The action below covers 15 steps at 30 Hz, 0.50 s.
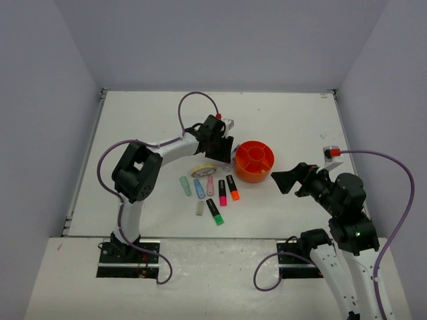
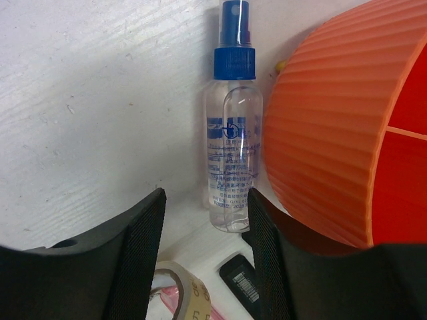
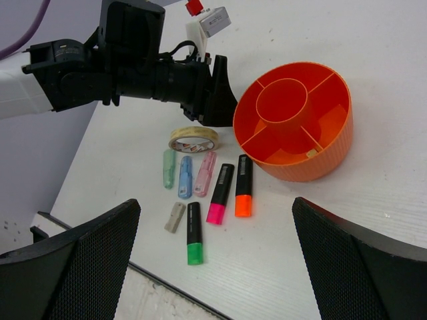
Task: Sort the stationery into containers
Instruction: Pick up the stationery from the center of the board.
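Note:
A clear spray bottle (image 2: 232, 153) with a blue cap lies on the table against the ribbed wall of the orange organiser (image 2: 327, 133). My left gripper (image 2: 206, 195) is open, its jaws either side of the bottle's base. The right finger touches the bottle and a gap shows at the left finger. Beneath the jaws lie the cream tape roll (image 2: 187, 290) and a black marker (image 2: 241, 283). My right gripper (image 3: 215, 203) hangs wide open and empty above the table, right of the organiser (image 1: 254, 161).
Near the tape roll (image 3: 193, 139) lie green (image 3: 168, 167), blue (image 3: 185, 176) and pink (image 3: 205, 172) pastel markers. Closer are black markers with pink (image 3: 220, 193), orange (image 3: 243, 185) and green (image 3: 193, 233) caps, and a grey one (image 3: 175, 217). Grey walls surround the table.

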Each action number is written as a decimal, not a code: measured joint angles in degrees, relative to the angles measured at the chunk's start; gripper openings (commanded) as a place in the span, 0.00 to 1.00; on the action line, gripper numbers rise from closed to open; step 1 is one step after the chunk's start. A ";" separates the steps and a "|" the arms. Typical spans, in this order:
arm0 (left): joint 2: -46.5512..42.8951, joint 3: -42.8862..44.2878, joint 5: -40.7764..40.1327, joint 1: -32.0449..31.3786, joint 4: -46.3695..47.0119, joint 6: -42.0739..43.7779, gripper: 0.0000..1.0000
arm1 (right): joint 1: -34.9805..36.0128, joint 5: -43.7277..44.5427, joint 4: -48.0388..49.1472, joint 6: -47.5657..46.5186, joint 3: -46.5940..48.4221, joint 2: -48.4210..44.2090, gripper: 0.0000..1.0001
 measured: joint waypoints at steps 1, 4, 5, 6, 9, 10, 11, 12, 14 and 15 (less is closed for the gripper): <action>0.00 0.00 -0.12 -0.02 0.00 0.00 0.54 | 0.00 0.00 0.00 -0.02 0.00 0.00 0.99; 0.00 0.00 -0.44 -0.14 0.00 -0.03 0.54 | 0.00 -0.03 0.02 -0.02 -0.04 0.00 0.99; 0.00 0.00 -0.59 -0.30 0.01 -0.04 0.54 | 0.00 -0.04 0.02 -0.02 -0.08 0.00 0.99; 0.00 0.00 -0.77 -0.40 0.02 -0.04 0.54 | 0.00 -0.04 0.02 0.00 -0.11 0.00 0.99; 0.07 0.15 -1.40 -0.74 0.04 -0.07 0.53 | 0.00 -0.08 0.02 0.00 -0.15 0.00 0.99; 0.17 0.27 -1.68 -0.88 0.03 -0.09 0.53 | 0.00 -0.11 0.03 0.00 -0.16 0.00 0.99; 0.37 0.47 -2.04 -1.07 0.04 -0.16 0.52 | 0.00 -0.19 0.04 0.00 -0.19 0.00 0.99; 0.65 0.72 -2.41 -1.28 0.14 -0.24 0.51 | 0.00 -0.29 0.03 0.00 -0.22 0.00 0.99; 1.20 1.13 -3.38 -1.73 0.21 -0.44 0.49 | 0.00 -0.48 0.04 0.00 -0.25 0.00 0.99; 1.63 1.26 -4.44 -2.00 0.03 -0.48 0.49 | 0.00 -0.65 0.06 0.00 -0.30 0.00 0.99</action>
